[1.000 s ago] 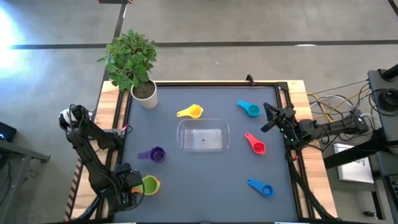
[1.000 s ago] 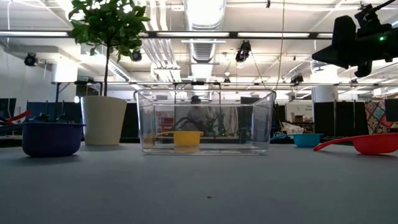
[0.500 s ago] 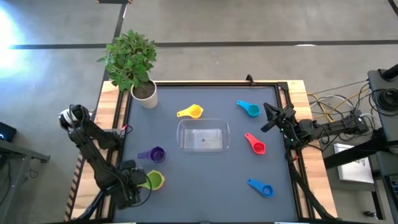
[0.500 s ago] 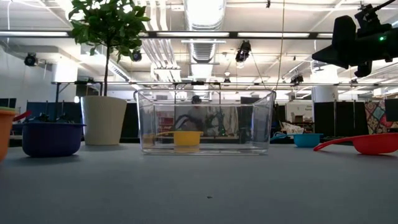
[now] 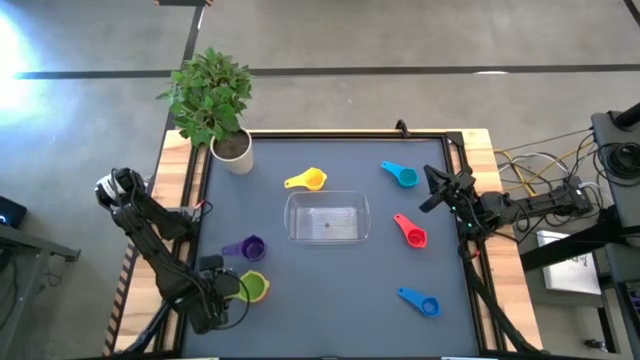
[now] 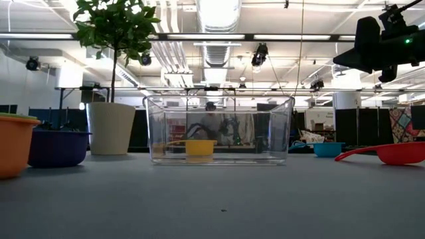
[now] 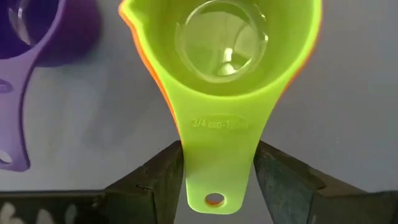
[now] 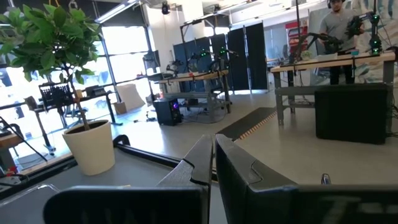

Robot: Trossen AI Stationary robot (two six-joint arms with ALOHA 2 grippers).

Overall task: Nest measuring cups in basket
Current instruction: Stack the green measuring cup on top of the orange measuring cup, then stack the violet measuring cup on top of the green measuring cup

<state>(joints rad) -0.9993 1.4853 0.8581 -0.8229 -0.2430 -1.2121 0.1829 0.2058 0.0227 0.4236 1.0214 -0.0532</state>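
The left pincer [image 7: 214, 180] is partly open around the handle of the green cup [image 7: 224, 62], 1 finger on each side. This cup sits inside an orange cup [image 7: 311, 56], whose edge peeks out around it. The left arm bends low over the near left corner of the desk [image 5: 330, 290], reaching toward the middle. The purple cup [image 5: 247, 248] lies just beside the green cup.

From above, the clear basket [image 5: 328, 218] sits in the middle of the desk. The yellow cup [image 5: 308, 180], light blue cup [image 5: 401, 175], red cup [image 5: 411, 231] and dark blue cup [image 5: 420, 301] lie spread around it, well apart.

The low view shows the orange cup's side; from above it is mostly hidden.

The right pincer [image 5: 433, 190] waits, closed and holding nothing, at the right edge. Its wrist view shows a plant pot [image 8: 90, 146].
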